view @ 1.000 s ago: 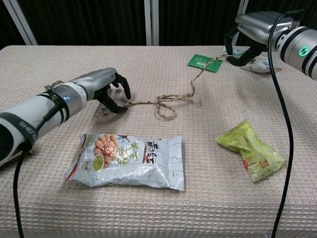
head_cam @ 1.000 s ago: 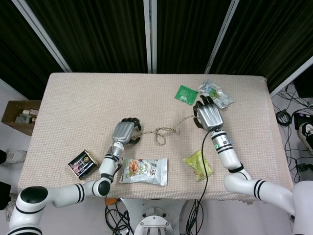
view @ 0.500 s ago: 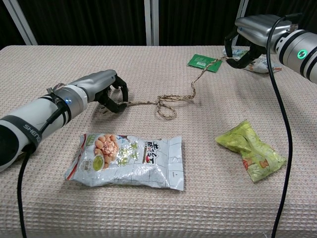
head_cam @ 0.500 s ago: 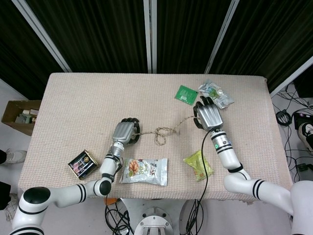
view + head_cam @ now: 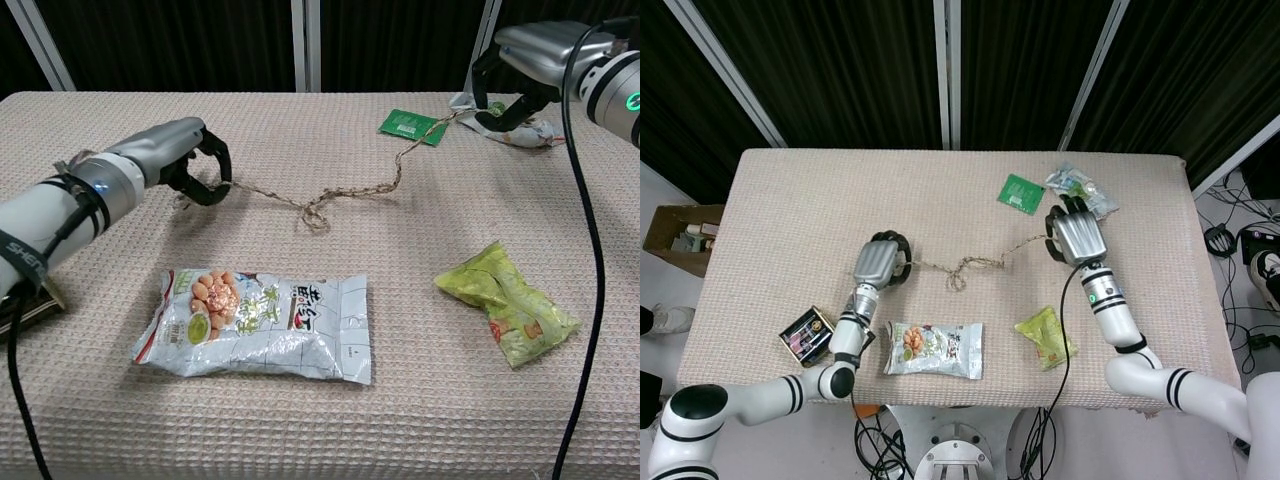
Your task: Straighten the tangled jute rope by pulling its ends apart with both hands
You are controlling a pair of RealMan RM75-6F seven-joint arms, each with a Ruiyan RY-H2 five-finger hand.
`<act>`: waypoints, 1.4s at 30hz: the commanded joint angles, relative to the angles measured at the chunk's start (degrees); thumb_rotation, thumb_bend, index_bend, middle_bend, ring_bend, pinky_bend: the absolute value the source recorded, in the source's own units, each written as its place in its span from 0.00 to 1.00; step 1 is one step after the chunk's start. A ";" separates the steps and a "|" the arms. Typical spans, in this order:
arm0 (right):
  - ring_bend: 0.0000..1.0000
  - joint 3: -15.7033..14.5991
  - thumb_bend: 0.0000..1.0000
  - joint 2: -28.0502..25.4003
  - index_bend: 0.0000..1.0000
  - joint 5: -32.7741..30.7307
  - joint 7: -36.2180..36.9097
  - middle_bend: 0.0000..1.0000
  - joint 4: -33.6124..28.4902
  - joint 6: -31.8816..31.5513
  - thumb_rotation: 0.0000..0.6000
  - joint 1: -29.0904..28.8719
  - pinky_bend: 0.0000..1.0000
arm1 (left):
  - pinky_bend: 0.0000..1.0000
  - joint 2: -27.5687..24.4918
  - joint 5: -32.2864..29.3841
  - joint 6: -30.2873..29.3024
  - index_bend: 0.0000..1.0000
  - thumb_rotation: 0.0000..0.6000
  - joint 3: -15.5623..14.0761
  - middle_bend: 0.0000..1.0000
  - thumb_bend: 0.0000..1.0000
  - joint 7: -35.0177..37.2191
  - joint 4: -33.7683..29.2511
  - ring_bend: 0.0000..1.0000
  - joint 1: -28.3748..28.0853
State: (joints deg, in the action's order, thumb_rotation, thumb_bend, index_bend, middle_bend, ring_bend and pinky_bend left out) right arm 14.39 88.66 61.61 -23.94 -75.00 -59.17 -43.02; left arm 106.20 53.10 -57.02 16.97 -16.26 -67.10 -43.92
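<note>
The jute rope (image 5: pixel 965 266) (image 5: pixel 330 195) stretches across the middle of the table, with a small tangle left near its centre. My left hand (image 5: pixel 878 262) (image 5: pixel 172 155) grips the rope's left end in curled fingers. My right hand (image 5: pixel 1076 236) (image 5: pixel 530 62) holds the right end, lifted a little above the cloth near the back right. The rope rises from the table towards that hand.
A snack bag (image 5: pixel 934 349) (image 5: pixel 262 326) lies at the front, below the rope. A green pouch (image 5: pixel 1046 337) (image 5: pixel 506 305) sits front right. A green card (image 5: pixel 1020 192) (image 5: pixel 406 125) and a clear packet (image 5: pixel 1080 191) lie behind my right hand. A dark box (image 5: pixel 808 334) rests front left.
My left hand has pulled its rope end to the left and my right hand has shifted right. The loops in the middle have drawn smaller and the rope lies straighter.
</note>
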 commanded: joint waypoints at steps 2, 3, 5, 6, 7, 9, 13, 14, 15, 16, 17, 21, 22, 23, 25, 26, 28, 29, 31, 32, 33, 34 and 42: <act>0.11 -0.48 0.56 -3.82 0.63 0.81 1.64 0.36 -2.24 -1.79 1.00 2.41 0.19 | 0.17 -5.58 1.41 -2.56 0.64 1.00 -0.30 0.31 0.57 2.93 -2.73 0.17 3.95; 0.11 -0.65 0.56 -4.92 0.63 0.92 2.20 0.36 -2.82 -2.19 1.00 3.15 0.19 | 0.17 -6.91 1.47 -2.96 0.64 1.00 -0.40 0.31 0.57 3.51 -2.99 0.17 4.88; 0.11 -1.01 0.56 -6.69 0.63 1.01 2.98 0.36 -3.71 -2.83 1.00 4.42 0.19 | 0.17 -9.03 1.22 -3.18 0.64 1.00 -0.49 0.31 0.57 4.57 -3.23 0.17 6.35; 0.11 -1.18 0.56 -7.32 0.63 1.01 3.26 0.36 -3.99 -3.03 1.00 4.93 0.19 | 0.17 -9.81 1.04 -3.09 0.64 1.00 -0.51 0.31 0.57 5.13 -3.22 0.17 6.91; 0.11 -1.40 0.56 -7.87 0.63 1.00 3.53 0.36 -4.19 -3.17 1.00 5.40 0.19 | 0.17 -10.50 0.75 -2.82 0.64 1.00 -0.55 0.31 0.57 5.60 -3.14 0.17 7.41; 0.11 -1.96 0.56 -8.74 0.63 0.85 3.99 0.36 -4.26 -3.13 1.00 6.31 0.19 | 0.17 -11.85 -0.05 -1.64 0.64 1.00 -0.72 0.31 0.57 6.43 -2.81 0.17 8.26; 0.11 -2.57 0.56 -8.75 0.63 0.36 4.99 0.36 -3.05 -2.56 1.00 7.25 0.19 | 0.17 -12.95 -1.41 0.72 0.64 1.00 -1.14 0.31 0.57 7.13 -1.06 0.17 8.99; 0.11 -2.66 0.57 -8.53 0.63 0.24 5.26 0.36 -2.56 -2.32 1.00 7.35 0.19 | 0.17 -12.97 -1.79 1.21 0.64 1.00 -1.16 0.31 0.57 7.26 -0.49 0.17 9.07; 0.11 -2.76 0.57 -8.18 0.63 0.08 5.51 0.36 -1.77 -2.01 1.00 7.44 0.19 | 0.17 -12.97 -2.36 1.92 0.64 1.00 -1.08 0.31 0.57 7.55 0.24 0.17 9.17; 0.11 -2.85 0.57 -7.87 0.63 -0.05 5.55 0.36 -1.08 -1.83 1.00 7.49 0.19 | 0.17 -12.94 -2.83 2.34 0.64 1.00 -0.92 0.31 0.57 7.84 0.77 0.17 9.25; 0.11 -2.95 0.57 -7.55 0.63 -0.20 5.53 0.36 -0.37 -1.65 1.00 7.55 0.19 | 0.17 -12.89 -3.24 2.68 0.64 1.00 -0.77 0.31 0.57 8.08 1.33 0.17 9.32; 0.11 -3.18 0.57 -6.24 0.63 -1.40 5.44 0.36 3.11 -0.76 1.00 7.97 0.18 | 0.17 -12.72 -4.44 4.05 0.64 1.00 -0.69 0.31 0.57 8.12 4.14 0.17 9.49; 0.11 -3.20 0.57 -6.03 0.63 -1.72 5.48 0.36 3.84 -0.54 1.00 8.09 0.18 | 0.17 -12.69 -4.59 4.31 0.64 1.00 -0.73 0.31 0.57 8.01 4.78 0.17 9.48; 0.11 -3.20 0.57 -5.85 0.63 -2.02 5.56 0.36 4.51 -0.34 1.00 8.23 0.18 | 0.17 -12.63 -4.77 4.58 0.64 1.00 -0.73 0.31 0.57 7.90 5.42 0.17 9.46; 0.11 -3.24 0.57 -5.48 0.63 -2.65 5.80 0.36 5.94 0.12 1.00 8.60 0.18 | 0.16 -12.44 -5.33 5.44 0.64 1.00 -0.62 0.31 0.57 7.84 6.83 0.17 9.37; 0.11 -3.26 0.57 -5.33 0.63 -2.88 5.93 0.36 6.50 0.33 1.00 8.76 0.18 | 0.16 -12.34 -5.50 5.81 0.64 1.00 -0.52 0.31 0.57 7.94 7.40 0.17 9.31; 0.11 -3.28 0.57 -5.00 0.62 -3.21 6.45 0.36 7.52 0.83 1.00 9.08 0.18 | 0.16 -12.12 -5.66 6.96 0.64 1.00 -0.34 0.31 0.57 8.60 8.63 0.17 9.16; 0.11 -3.25 0.57 -4.85 0.62 -3.24 6.82 0.36 7.82 1.02 1.00 9.19 0.18 | 0.16 -12.06 -5.68 7.57 0.64 1.00 -0.24 0.31 0.57 9.08 9.08 0.17 9.10; 0.11 -3.36 0.57 -4.40 0.62 -2.92 7.64 0.35 8.48 1.36 1.00 9.39 0.18 | 0.16 -11.84 -5.44 8.61 0.64 1.00 -0.21 0.30 0.57 9.80 10.22 0.17 8.93; 0.11 -3.48 0.57 -4.16 0.62 -2.71 7.86 0.35 8.83 1.50 1.00 9.44 0.18 | 0.16 -11.70 -5.24 8.92 0.64 1.00 -0.28 0.30 0.57 9.98 10.74 0.17 8.86; 0.11 -3.64 0.57 -3.78 0.62 -2.44 8.07 0.35 9.39 1.69 1.00 9.49 0.18 | 0.16 -11.48 -4.96 9.21 0.64 1.00 -0.37 0.30 0.57 10.16 11.42 0.17 8.77; 0.11 -3.75 0.57 -3.45 0.62 -2.31 8.19 0.35 9.88 1.87 1.00 9.52 0.18 | 0.16 -11.28 -4.79 9.32 0.64 1.00 -0.40 0.30 0.57 10.27 11.94 0.17 8.71; 0.11 -3.73 0.57 -0.68 0.62 -2.01 9.57 0.35 14.79 3.43 1.00 9.65 0.18 | 0.16 -10.22 -4.48 10.52 0.64 1.00 -0.31 0.30 0.57 11.15 15.33 0.17 8.78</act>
State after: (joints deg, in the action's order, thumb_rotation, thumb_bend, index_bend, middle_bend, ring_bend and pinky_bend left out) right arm 10.64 87.47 59.52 -14.74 -60.91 -56.17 -33.42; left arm 95.84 48.63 -46.73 16.64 -5.20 -52.10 -35.18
